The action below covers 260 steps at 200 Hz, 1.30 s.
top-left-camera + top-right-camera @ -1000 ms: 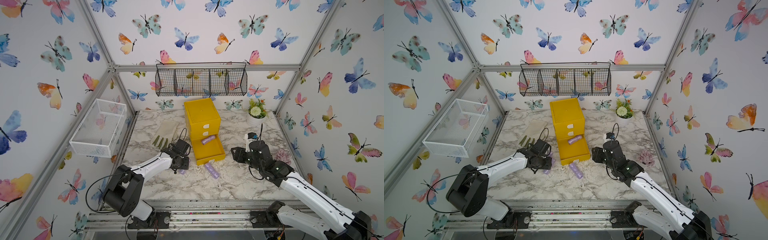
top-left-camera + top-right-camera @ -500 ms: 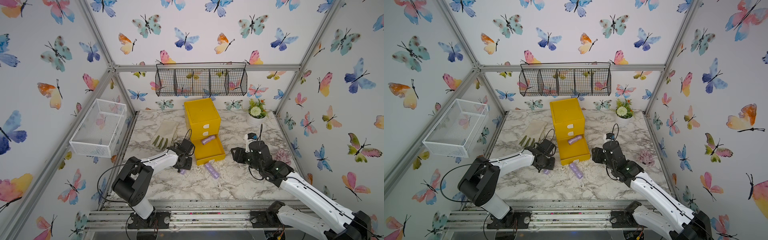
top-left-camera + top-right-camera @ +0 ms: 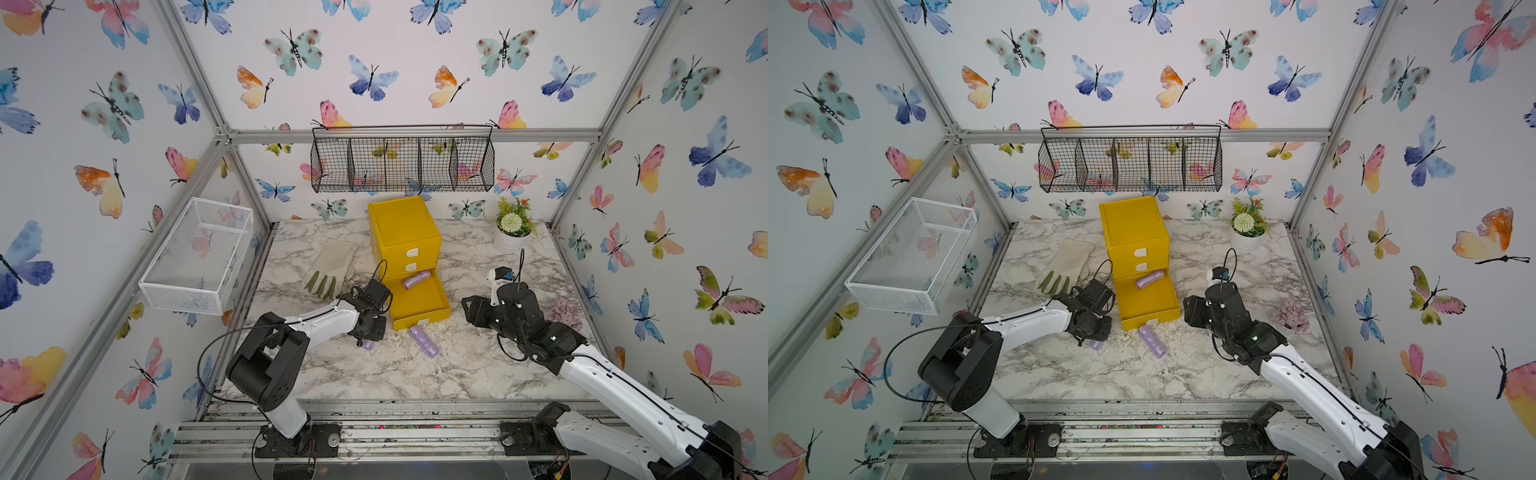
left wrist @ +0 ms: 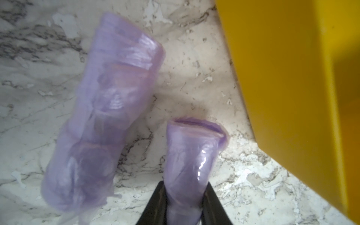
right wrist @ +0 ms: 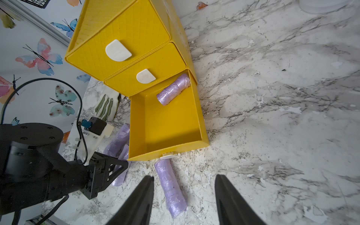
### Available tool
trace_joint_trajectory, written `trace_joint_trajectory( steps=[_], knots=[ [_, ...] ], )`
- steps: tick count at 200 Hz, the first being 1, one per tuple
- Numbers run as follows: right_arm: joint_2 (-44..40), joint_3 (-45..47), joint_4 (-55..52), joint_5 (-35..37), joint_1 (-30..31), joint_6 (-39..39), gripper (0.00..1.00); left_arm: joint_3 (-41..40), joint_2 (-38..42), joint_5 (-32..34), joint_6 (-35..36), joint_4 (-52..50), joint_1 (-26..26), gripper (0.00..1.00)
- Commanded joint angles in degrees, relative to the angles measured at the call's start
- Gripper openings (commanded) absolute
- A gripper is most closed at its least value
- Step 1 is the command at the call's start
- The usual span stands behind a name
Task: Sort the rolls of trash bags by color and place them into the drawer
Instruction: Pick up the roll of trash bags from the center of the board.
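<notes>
Just beside the drawer (image 4: pixel 282 78) wall — left jaws clamp a purple roll (image 4: pixel 191 155)

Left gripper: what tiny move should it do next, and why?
Probably lift straight up. The left gripper looks pinched on a purple roll beside the open bottom drawer, where a second purple roll sits. Rising first should clear the drawer's wall.

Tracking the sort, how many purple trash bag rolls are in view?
4 purple rolls: one in the open bottom drawer, one on the table before its front, one in the left gripper beside the drawer, one lying next to that. Closed drawers may hide more.
</notes>
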State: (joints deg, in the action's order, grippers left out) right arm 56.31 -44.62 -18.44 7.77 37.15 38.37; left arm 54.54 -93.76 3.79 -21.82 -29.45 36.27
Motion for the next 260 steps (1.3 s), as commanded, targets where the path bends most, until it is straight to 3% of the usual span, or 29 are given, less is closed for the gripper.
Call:
trace_joint_trajectory(
  steps=[1,59,86,110,147,204,260],
  knots=[
    [-1.2,0.6,-1.2,1.7,-0.2,0.2,0.56,0.6,4.4,2.2,-0.2,-3.9,0.9,0.27],
    [-1.9,0.2,-1.2,2.1,-0.3,-0.6,0.56,6.9,19.2,3.4,-0.6,-13.2,2.0,0.17],
    [-2.2,1.0,-0.6,1.6,-0.3,-0.8,0.56,14.3,20.5,1.4,2.8,-14.2,5.7,0.18],
    [-3.5,1.8,-0.8,1.4,-0.3,-0.7,0.56,22.0,15.8,2.4,6.5,-14.2,11.0,0.16],
    [-8.0,2.7,-3.5,2.9,-0.4,-0.4,0.56,29.7,4.6,3.1,15.3,-14.1,14.8,0.20],
    [-15.4,4.0,-7.6,6.3,-0.5,0.0,0.56,39.4,-9.8,6.1,23.6,-14.6,15.0,0.20],
    [-17.4,4.1,-9.4,7.6,-0.5,-0.5,0.55,47.7,-23.1,11.0,28.9,-16.0,14.9,0.19]
  ],
)
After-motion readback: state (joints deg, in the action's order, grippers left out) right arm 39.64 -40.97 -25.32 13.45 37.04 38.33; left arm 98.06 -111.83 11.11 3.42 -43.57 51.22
